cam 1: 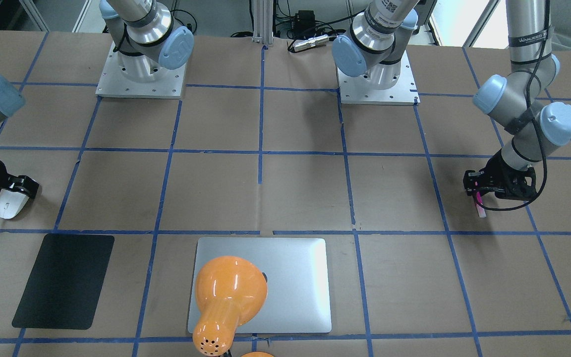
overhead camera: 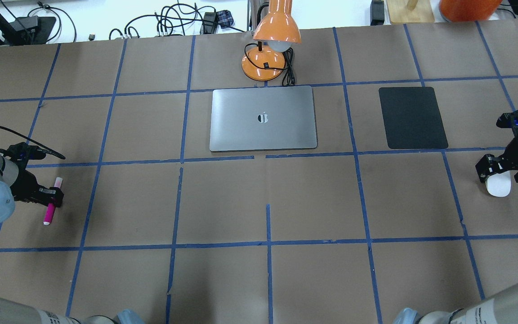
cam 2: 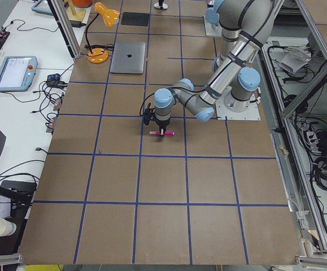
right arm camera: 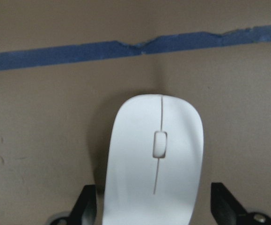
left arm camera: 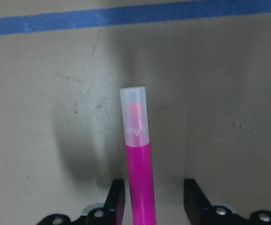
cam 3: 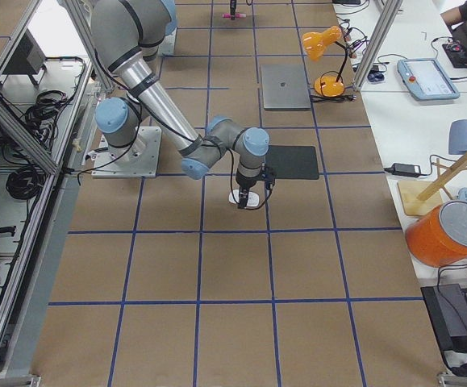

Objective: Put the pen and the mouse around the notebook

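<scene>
The magenta pen [overhead camera: 50, 207] lies on the brown table at the far left of the overhead view. My left gripper [overhead camera: 50, 194] stands over it, open. In the left wrist view the pen [left arm camera: 137, 140] runs up between the two fingers, against one and with a gap to the other. The white mouse [overhead camera: 498, 185] sits at the far right edge. My right gripper [overhead camera: 500, 169] straddles its rear, open; a gap shows on each side of the mouse [right arm camera: 156, 159]. The silver notebook [overhead camera: 263, 119] lies flat at the far centre, well away from both.
An orange desk lamp [overhead camera: 270, 45] stands just behind the notebook, and its shade overhangs the notebook in the front-facing view. A thin black mat [overhead camera: 412, 117] lies right of the notebook. Both arm bases [cam 1: 142, 74] are bolted at the robot's side.
</scene>
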### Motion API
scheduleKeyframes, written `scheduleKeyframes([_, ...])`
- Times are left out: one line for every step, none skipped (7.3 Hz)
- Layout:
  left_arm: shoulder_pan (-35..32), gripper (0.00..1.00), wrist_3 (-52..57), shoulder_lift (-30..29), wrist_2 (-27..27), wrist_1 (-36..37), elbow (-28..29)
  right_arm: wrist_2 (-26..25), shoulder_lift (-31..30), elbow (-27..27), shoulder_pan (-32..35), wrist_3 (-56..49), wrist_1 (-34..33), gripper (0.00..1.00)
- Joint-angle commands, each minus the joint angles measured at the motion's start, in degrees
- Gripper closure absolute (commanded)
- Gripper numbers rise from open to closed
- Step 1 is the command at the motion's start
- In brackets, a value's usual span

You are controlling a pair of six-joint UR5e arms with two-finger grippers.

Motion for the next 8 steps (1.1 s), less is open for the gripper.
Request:
scheduleKeyframes([-0.05, 1.0, -0.02, 0.27, -0.15, 0.19, 0.11, 0.0, 0.09, -0.17, -0.01, 0.08, 0.02, 0.45])
scheduleKeyframes([-0.49, 1.0, -0.72, 0.71, -0.07, -0.15, 0.19, -0.17, -0.78, -0.87, 0.08, 0.51, 0.37, 0.54])
scheduleKeyframes([-1.36, 1.0, -3.6, 1.5, 0.02, -0.68, 0.54, -0.52, -1.48, -4.01, 0.78, 0.78, 1.42, 0.62])
scheduleKeyframes([-2.85, 1.0, -8.07, 2.72, 0.63, -1.73, 1.33, 0.09, -1.58, -8.39, 1.83, 1.04, 7.95, 0.63])
scheduleKeyframes([-4.6, 1.0, -12.2, 4.39, 0.81, -6.61, 2.9, 0.09, -1.14, -12.61, 5.15, 4.35, 11.93, 0.63])
scheduleKeyframes([-5.4, 1.0, -16.24, 5.62, 0.73, -10.66, 4.4, 0.7, -0.53, -15.7, 9.18, 5.86, 12.5, 0.61])
scheduleKeyframes([-5.76, 1.0, -22.55, 6.77, 0.12, -12.7, 4.41, 2.97, 0.08, -17.73, 13.92, 7.71, 14.59, 0.61])
scheduleKeyframes([-8.55, 1.0, -31.05, 7.56, -1.28, -13.6, 4.59, 4.99, 2.35, -20.01, 17.36, 14.43, 15.22, 0.6])
